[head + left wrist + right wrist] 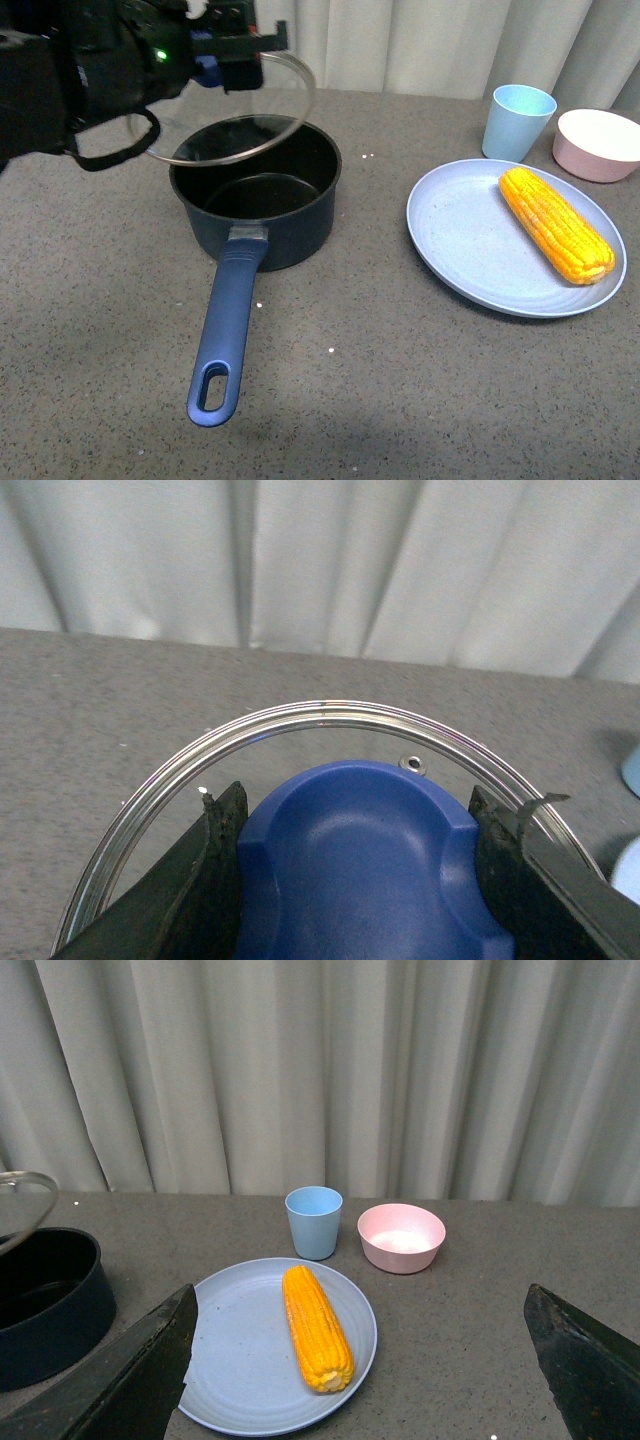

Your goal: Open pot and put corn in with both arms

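The left gripper (357, 810) clamped the tilted lid (275, 115) by its knob (360, 890) above the pot (290, 225), where a slip could drop it, while the right gripper (360, 1305) gaped wide, empty

Soft, even light is given from above, and only faint shadows are cast under the pot (298, 242) and the plate (455, 232). A thin glare is seen on the rim of the lid (330, 712) just beyond the left fingers (200, 880), which are blurred. The right fingers (130, 1380) are rendered slightly soft.
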Available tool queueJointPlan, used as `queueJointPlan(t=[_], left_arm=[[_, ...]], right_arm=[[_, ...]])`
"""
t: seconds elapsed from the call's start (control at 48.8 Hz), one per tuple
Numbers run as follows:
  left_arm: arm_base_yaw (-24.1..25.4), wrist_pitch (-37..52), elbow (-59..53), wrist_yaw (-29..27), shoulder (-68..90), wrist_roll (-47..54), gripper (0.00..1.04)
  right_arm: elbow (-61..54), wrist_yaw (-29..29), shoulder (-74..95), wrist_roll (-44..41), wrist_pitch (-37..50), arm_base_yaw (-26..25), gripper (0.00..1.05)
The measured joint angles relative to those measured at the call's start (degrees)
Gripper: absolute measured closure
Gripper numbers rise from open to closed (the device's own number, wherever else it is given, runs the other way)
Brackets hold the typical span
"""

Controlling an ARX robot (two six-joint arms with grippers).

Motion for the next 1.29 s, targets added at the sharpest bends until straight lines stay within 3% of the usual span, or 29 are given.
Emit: queueJointPlan(t=[0.369,0.553,1.29], left_arm=[[17.09,3.41,-0.94,0.61,6.49,0.90,0.46],[17.44,6.29,-0.92,2.84,12.11,1.99,0.46],[17.46,5.16,4.61,2.08,20.44,3.45,0.46]], right_arm=[[-0.02,0.00,0.00,0.00,0.00,0.00,0.09],[0.00,0.00,0.00,0.00,0.02,0.00,0.09],[-0.02,0.00,0.00,0.00,0.00,0.00,0.09]])
